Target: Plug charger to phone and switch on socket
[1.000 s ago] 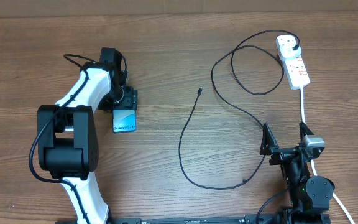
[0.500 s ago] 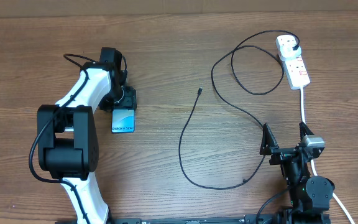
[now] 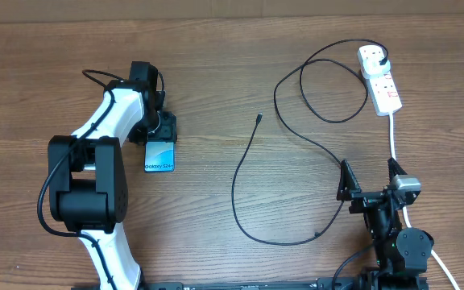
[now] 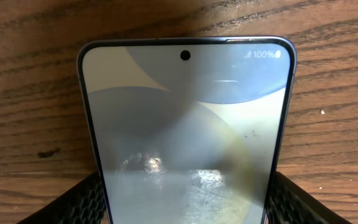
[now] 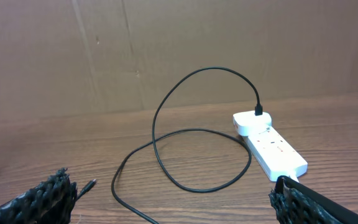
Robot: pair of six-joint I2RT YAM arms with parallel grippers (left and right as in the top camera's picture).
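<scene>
So here's where we're at: the phone point(image 3: 160, 156) is lying screen up on the left half of the tabletop point(image 3: 216, 64), roughly midway between the near and far edges. The left pincer point(image 3: 162, 137) has it clamped. In the left wrist view its fingers point(image 4: 82, 199) sit right against the two long edges of the phone, one on each side. The end with the camera hole pokes out past them, and the screen is lit, with a full battery reading in its corner. The right pincer point(image 3: 368, 175) is over by the near right corner, spread wide with nothing between its fingers. The socket point(image 3: 379, 79) lies close to the far right corner, with its white cord point(image 3: 395, 137) running back toward the near edge and passing just beside the right pincer. We can't tell from here whether its switches are on, they're too small. The charger point(image 3: 234, 181) has its plug stuck into the far end of the socket. From there the cable makes a big loop near the far edge, swings down toward the right pincer and curves back up. Its little tip lies loose near the middle of the tabletop, well apart from the phone and touching nothing but wood. Behind the far edge we just see cardboard point(image 5: 104, 50).
</scene>
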